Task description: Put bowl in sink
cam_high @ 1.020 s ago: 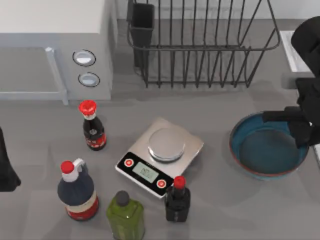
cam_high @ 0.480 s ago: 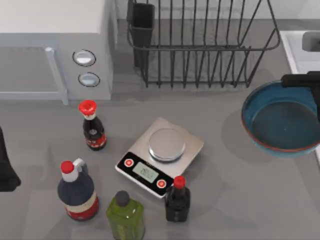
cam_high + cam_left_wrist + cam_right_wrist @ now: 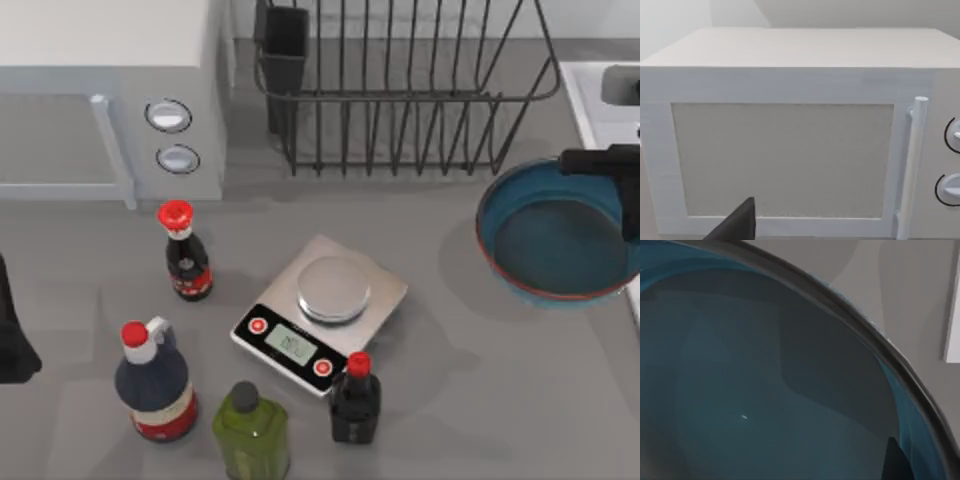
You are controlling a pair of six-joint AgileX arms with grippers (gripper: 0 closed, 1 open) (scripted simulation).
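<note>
1. Glossy blue bowl (image 3: 558, 232) with thin reddish-brown rim is held at its far-right rim by the right hand (image 3: 625, 185), raised off the grey worktop (image 3: 450, 380): its shadow falls on the worktop just off the bowl's left edge. Fingers pinch the rim, one dark bar across the top edge, the rest going out of view at the right.
2. Step in hand, as I judge it: the carry. Bowl is grasped and lifted but not yet in the sink (image 3: 590, 95), whose pale rim and basin corner lie just beyond the hand, at the worktop's far right corner.
3. Next move calls for: taking the bowl further away from the arm and to the right until it is over the basin, clearing the raised rim and the near corner of the black wire dish rack (image 3: 400, 90) beside the hand, then lowering and letting go. Bowl is wide and pinched at one edge, so it may tip or swing; keep it level.
4. Top view gives the layout: kitchen scale (image 3: 320, 312), sauce bottles, microwave, all well away from the hand on its left.
5. Right wrist view gives the bowl's inside (image 3: 765, 390) close up, rim curve, a dark fingertip (image 3: 897, 462) at the edge, a white strip beyond.
6. Left wrist view faces the white microwave (image 3: 790, 150) door and handle; left hand (image 3: 737, 225) parked near it, spread or pressed together I cannot tell.
</note>
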